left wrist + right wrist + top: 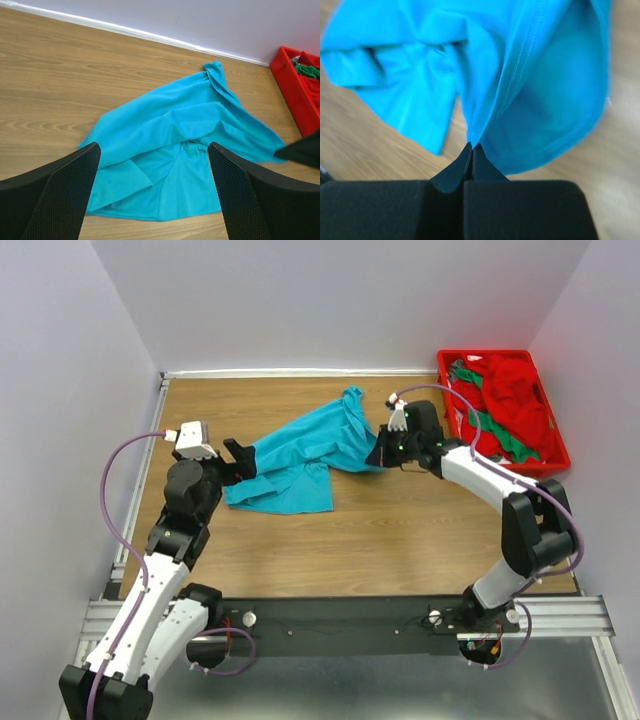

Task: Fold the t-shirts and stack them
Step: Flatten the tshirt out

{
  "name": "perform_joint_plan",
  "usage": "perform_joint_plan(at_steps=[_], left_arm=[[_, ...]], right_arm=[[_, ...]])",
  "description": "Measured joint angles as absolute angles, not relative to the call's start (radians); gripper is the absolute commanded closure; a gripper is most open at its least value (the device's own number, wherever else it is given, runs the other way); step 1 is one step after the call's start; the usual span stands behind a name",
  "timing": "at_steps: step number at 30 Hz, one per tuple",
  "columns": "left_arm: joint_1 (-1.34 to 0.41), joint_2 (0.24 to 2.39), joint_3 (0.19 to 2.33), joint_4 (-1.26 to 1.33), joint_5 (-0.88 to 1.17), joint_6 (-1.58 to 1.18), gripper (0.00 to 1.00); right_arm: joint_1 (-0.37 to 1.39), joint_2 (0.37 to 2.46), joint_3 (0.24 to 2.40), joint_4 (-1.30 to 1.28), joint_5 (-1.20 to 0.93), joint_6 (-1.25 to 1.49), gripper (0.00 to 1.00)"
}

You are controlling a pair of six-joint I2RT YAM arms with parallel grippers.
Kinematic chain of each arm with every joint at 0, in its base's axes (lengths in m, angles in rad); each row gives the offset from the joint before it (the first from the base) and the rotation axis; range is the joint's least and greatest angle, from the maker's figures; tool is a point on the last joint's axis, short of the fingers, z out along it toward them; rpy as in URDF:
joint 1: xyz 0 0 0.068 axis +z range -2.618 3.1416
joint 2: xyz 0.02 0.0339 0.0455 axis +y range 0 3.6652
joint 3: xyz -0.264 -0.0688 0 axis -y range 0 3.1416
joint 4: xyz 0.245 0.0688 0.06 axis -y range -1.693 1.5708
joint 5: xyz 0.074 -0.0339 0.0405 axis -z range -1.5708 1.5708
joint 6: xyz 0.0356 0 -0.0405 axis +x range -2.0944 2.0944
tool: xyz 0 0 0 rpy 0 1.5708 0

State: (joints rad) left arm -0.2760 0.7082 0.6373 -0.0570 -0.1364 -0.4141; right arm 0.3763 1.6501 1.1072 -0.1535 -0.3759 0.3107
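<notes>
Tabletop (400,540) holds one teal t-shirt (300,455).

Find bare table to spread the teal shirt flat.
Free: near strip of table between teal shirt and arm bases; far-left corner beyond the left gripper. Crowded: right side, where the right gripper pinches the shirt beside the full red tray.

Red tray (443,370) at wooden table's (400,530) far-right corner.

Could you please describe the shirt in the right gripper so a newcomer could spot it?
On the wooden table, left of the red plastic tray in the far right corner, lies a crumpled teal cloth t-shirt. It alone is outside the tray, where red and green shirts are piled.
</notes>
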Motion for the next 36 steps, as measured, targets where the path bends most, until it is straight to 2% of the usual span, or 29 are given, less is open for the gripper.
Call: perform_joint_plan(at_steps=[1, 2, 4, 10, 20, 24, 26, 27, 28, 30, 33, 36], left_arm=[[-0.276, 0.708, 0.637, -0.055, -0.136, -0.415, 0.04], [-0.276, 0.708, 0.635, -0.052, -0.130, -0.417, 0.14], [-0.276, 0.714, 0.632, -0.049, -0.106, -0.416, 0.24], [-0.329, 0.872, 0.680, -0.070, 0.027, -0.400, 0.21], [-0.669, 1.235, 0.881, -0.227, 0.041, -0.363, 0.22], [-0.765, 1.385, 0.929, -0.299, 0.021, -0.346, 0.21], [-0.816, 1.461, 0.962, -0.340, 0.001, -0.340, 0.21], [-0.840, 1.499, 0.979, -0.355, -0.016, -0.337, 0.21], [-0.863, 1.533, 0.996, -0.373, -0.030, -0.335, 0.22], [-0.894, 1.585, 1.037, -0.407, -0.054, -0.329, 0.22], [-0.920, 1.660, 1.116, -0.437, -0.094, -0.316, 0.24], [-0.933, 1.728, 1.182, -0.455, -0.134, -0.302, 0.27]], right_arm=[[0.387, 1.627, 1.080, -0.168, -0.344, 0.311, 1.00], [0.388, 1.613, 1.065, -0.180, -0.321, 0.312, 0.99], [0.365, 1.599, 1.055, -0.192, -0.265, 0.314, 1.00], [0.295, 1.619, 1.104, -0.199, -0.137, 0.326, 0.99], [0.286, 1.661, 1.151, -0.201, -0.059, 0.343, 0.98], [0.284, 1.661, 1.148, -0.202, -0.049, 0.341, 0.79], [0.282, 1.661, 1.139, -0.202, -0.045, 0.347, 0.54], [0.281, 1.660, 1.134, -0.200, -0.044, 0.339, 0.53], [0.281, 1.659, 1.124, -0.200, -0.044, 0.339, 0.46], [0.280, 1.654, 1.104, -0.202, -0.042, 0.342, 0.36], [0.280, 1.637, 1.076, -0.205, -0.038, 0.339, 0.31], [0.280, 1.608, 1.053, -0.205, -0.035, 0.336, 0.30]])
